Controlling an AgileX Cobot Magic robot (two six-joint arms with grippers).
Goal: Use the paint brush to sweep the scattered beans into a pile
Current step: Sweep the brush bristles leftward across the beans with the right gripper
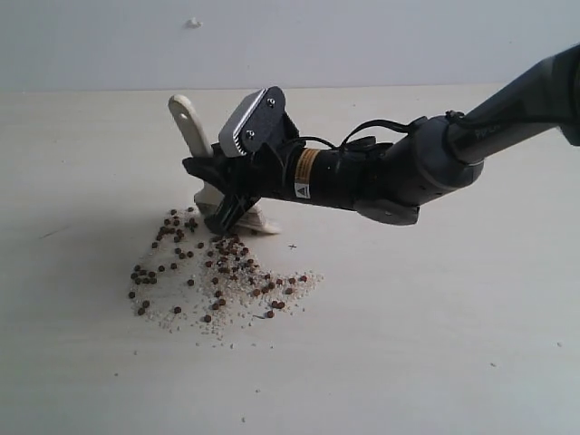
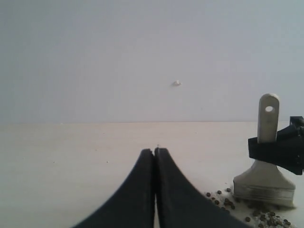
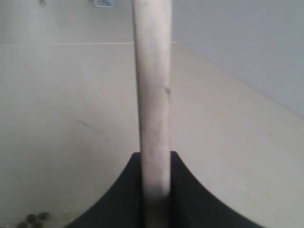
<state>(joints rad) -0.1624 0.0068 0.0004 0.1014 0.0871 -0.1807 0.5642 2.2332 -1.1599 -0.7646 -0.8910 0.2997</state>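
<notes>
The paint brush [image 1: 188, 125] stands nearly upright on the pale table, its whitish bristles [image 1: 260, 221] touching the surface at the far edge of the beans [image 1: 210, 270]. My right gripper [image 1: 210, 181] is shut on the wooden handle [image 3: 152, 95], its jaws pressed to both flat sides. The reddish-brown beans lie in a loose, flat spread mixed with pale grit; no distinct pile shows. From the left wrist view, the brush [image 2: 264, 183] stands off to one side with a few beans [image 2: 228, 202] before it. My left gripper [image 2: 155, 150] is shut and empty, well apart from them.
The right arm [image 1: 426, 163] reaches in low over the table from the right. A grey wall [image 1: 362, 36] rises behind the table's back edge, with a small white fleck [image 1: 193, 23] on it. A tiny dark mark [image 1: 292, 246] sits on the tabletop beside the beans.
</notes>
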